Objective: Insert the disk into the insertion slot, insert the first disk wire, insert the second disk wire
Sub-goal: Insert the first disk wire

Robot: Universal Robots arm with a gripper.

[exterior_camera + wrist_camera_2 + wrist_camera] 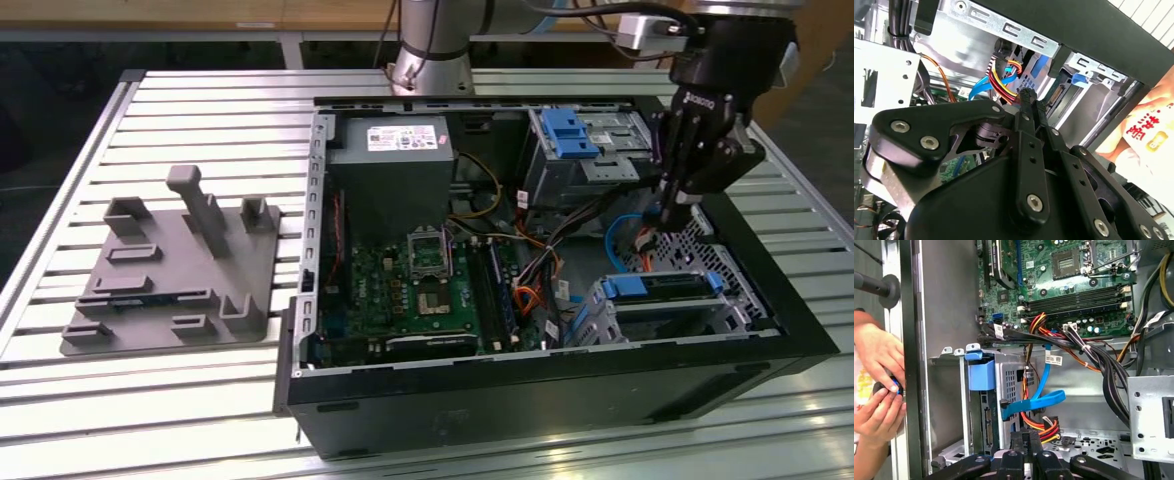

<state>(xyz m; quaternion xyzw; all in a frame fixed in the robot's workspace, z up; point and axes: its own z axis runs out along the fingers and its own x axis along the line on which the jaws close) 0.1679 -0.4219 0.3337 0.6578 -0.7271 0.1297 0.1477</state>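
The disk (663,287), silver in a blue carrier (981,374), sits inside the insertion slot (671,318), a perforated metal cage (1013,377) at the case's front corner on the exterior view's right. My gripper (663,218) reaches down into the case just behind the cage. In both wrist views its fingertips (1024,437) are shut on the plug of a red, yellow and black disk wire (1048,427), close to the disk's rear connectors (1054,94). A flat blue disk wire (1039,401) ends by the disk's back; I cannot tell whether it is plugged in.
The motherboard (427,290) and power supply (394,160) fill the case's middle. A taller grey bay with a blue latch (567,135) stands behind my gripper. Thick black cables (1104,365) cross nearby. A person's hands (879,390) rest outside the case wall. A grey fixture (174,265) lies on the table.
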